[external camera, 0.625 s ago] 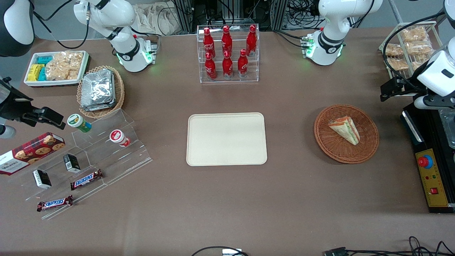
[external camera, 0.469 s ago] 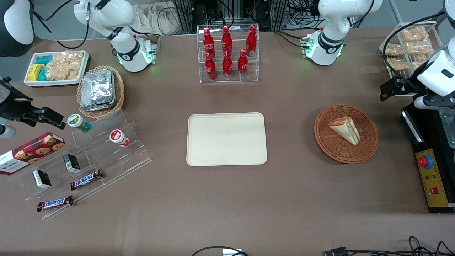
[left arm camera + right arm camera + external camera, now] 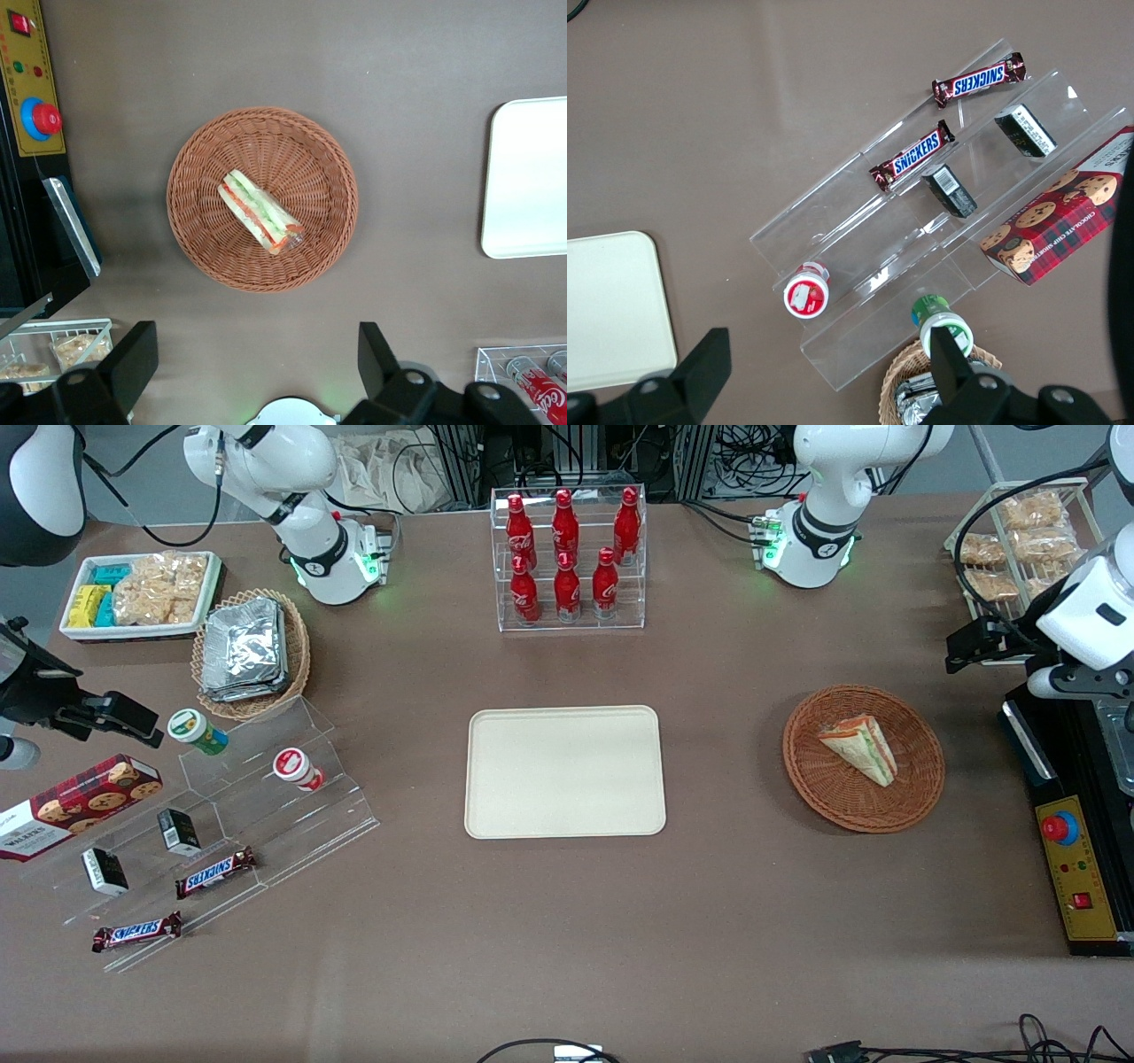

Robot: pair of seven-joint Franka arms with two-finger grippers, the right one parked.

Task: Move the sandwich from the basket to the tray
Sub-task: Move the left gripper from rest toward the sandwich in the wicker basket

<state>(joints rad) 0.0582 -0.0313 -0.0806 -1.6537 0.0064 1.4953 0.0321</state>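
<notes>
The sandwich [image 3: 859, 748], a wrapped white-bread wedge with orange, red and green layers, lies in the round reddish-brown basket [image 3: 921, 797]. It shows the same way in the left wrist view: sandwich [image 3: 260, 212] in the middle of the basket [image 3: 204, 248]. The cream tray [image 3: 564, 771] lies bare on the brown table at mid-table, and an edge of the tray [image 3: 532, 177] is also in the wrist view. My left gripper [image 3: 974, 645] hangs high over the table toward the working arm's end, beside the basket. The gripper [image 3: 257, 354] is open wide and holds nothing.
A black control box with a red button [image 3: 1076, 868] and a wire rack of snack bags [image 3: 1019, 540] stand at the working arm's end. A clear rack of red bottles [image 3: 567, 558] stands farther from the camera than the tray. A clear snack stand [image 3: 221, 815] is at the parked arm's end.
My left arm has shifted very slightly near the table's end. Sandwich, basket and tray have not moved.
</notes>
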